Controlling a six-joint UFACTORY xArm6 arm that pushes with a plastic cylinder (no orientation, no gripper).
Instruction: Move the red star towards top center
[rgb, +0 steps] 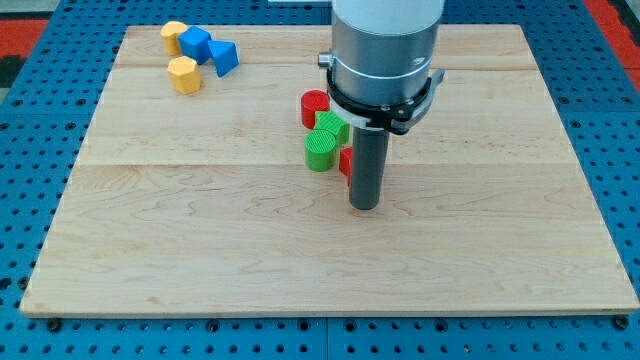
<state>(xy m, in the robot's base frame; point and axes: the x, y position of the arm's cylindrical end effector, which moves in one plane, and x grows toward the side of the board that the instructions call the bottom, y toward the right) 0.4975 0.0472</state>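
Observation:
My tip (364, 206) rests on the wooden board (200, 230) just right of its middle. A sliver of a red block (345, 161), probably the red star, shows at the rod's left edge; the rod hides most of it. My tip is just below and right of that sliver. A green cylinder (320, 151) lies left of it, touching or nearly so. A second green block (331, 125) sits above the cylinder, and a red cylinder (314, 107) above that.
At the view's top left lie two yellow blocks (174, 36) (184, 74), a blue block (196, 42) and a blue triangular block (224, 56). The arm's grey body (385, 50) covers the board's top centre.

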